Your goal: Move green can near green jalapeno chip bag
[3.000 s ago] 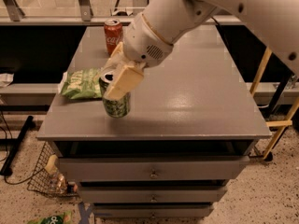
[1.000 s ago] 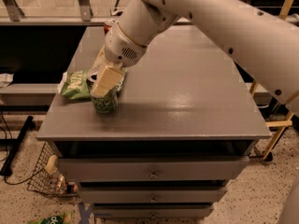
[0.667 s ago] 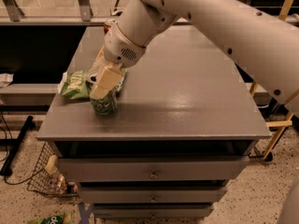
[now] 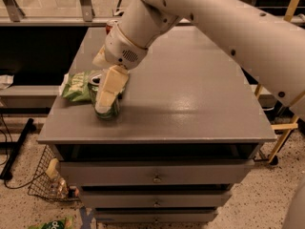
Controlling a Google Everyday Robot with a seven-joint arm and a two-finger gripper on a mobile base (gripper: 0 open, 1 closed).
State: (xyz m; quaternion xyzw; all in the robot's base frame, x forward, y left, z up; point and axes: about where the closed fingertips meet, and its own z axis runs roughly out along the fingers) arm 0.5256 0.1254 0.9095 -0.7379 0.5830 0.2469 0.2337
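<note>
The green can (image 4: 107,109) stands upright on the grey table (image 4: 190,104) near its front left corner. My gripper (image 4: 105,93) comes down over it from above and is open at the green can. One pale finger (image 4: 111,86) covers the can's front, and the silver top is mostly hidden. The green jalapeno chip bag (image 4: 76,86) lies flat at the table's left edge, just left of the can and touching or nearly touching it.
A red can (image 4: 110,25) peeks out behind my arm at the table's back left. Drawers (image 4: 155,178) sit under the tabletop. A wire basket (image 4: 47,185) and a green packet (image 4: 52,223) are on the floor at left. A yellow frame (image 4: 286,127) stands at right.
Three seconds ago the can and gripper were slightly further right; they have shifted left toward the chip bag. Over the last second the gripper has opened.
</note>
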